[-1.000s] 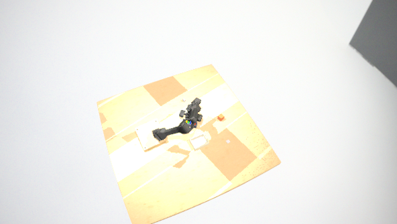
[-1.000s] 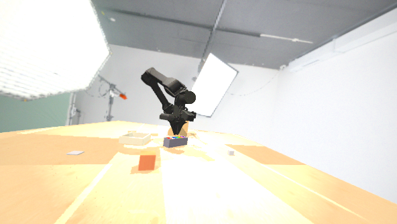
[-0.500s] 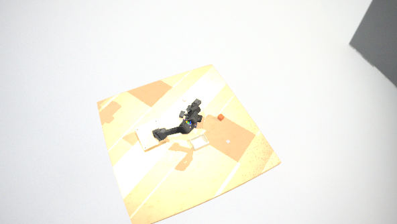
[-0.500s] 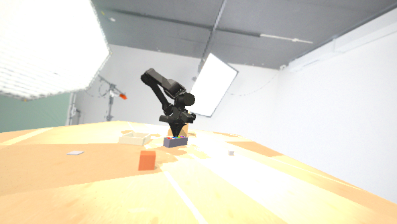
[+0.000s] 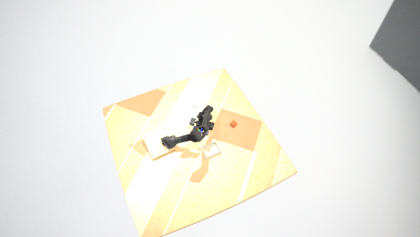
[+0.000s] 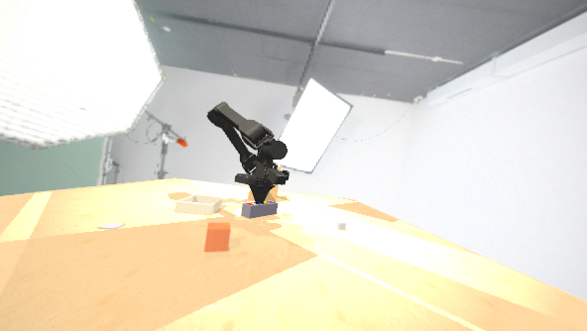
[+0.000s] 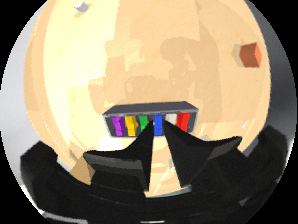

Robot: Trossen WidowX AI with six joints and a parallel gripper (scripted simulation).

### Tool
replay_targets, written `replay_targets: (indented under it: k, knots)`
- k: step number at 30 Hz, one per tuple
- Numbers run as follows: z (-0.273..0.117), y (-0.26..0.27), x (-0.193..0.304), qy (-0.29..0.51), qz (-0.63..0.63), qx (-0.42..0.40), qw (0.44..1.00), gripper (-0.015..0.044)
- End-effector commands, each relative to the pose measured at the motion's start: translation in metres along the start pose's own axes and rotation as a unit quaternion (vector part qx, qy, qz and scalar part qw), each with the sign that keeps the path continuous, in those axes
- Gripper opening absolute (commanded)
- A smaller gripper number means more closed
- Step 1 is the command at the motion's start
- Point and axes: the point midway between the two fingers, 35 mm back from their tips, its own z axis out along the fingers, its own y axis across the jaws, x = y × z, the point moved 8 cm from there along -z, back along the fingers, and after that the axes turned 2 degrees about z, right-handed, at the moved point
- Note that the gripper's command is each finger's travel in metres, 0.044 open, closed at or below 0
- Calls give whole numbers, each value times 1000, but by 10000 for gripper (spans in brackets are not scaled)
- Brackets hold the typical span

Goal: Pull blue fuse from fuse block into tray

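Pale patterned wooden table [image 6: 149, 277]. Black parallel-jaw gripper [image 7: 158, 137] narrowly parted, pinching nothing, poised just above small blue fuse [image 7: 158, 123], seated in grey rectangular fuse block [image 7: 152, 107] among 5 others.

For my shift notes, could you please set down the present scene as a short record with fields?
arm: black six-joint arm, bent over the block
tool: black parallel-jaw tool, jaws narrowly apart, holding nothing, poised just above the blue fuse
target: small blue fuse, seated in the block
block: grey rectangular fuse block, with purple, yellow, green, blue, white and red fuses in a row
tray: shallow white square tray, beside the block, apart from it
other: orange cube, apart from the block
surface: tan wooden table top
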Motion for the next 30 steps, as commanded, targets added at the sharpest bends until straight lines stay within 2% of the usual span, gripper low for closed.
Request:
replay_targets:
  k: [1, 10, 30]
  knots:
    - [0, 0, 0, 0, 0, 0, 1000, 62]
    - [0, 0, 0, 0, 0, 0, 1000, 2]
    - [-8, 0, 0, 0, -1, 0, 1000, 0]
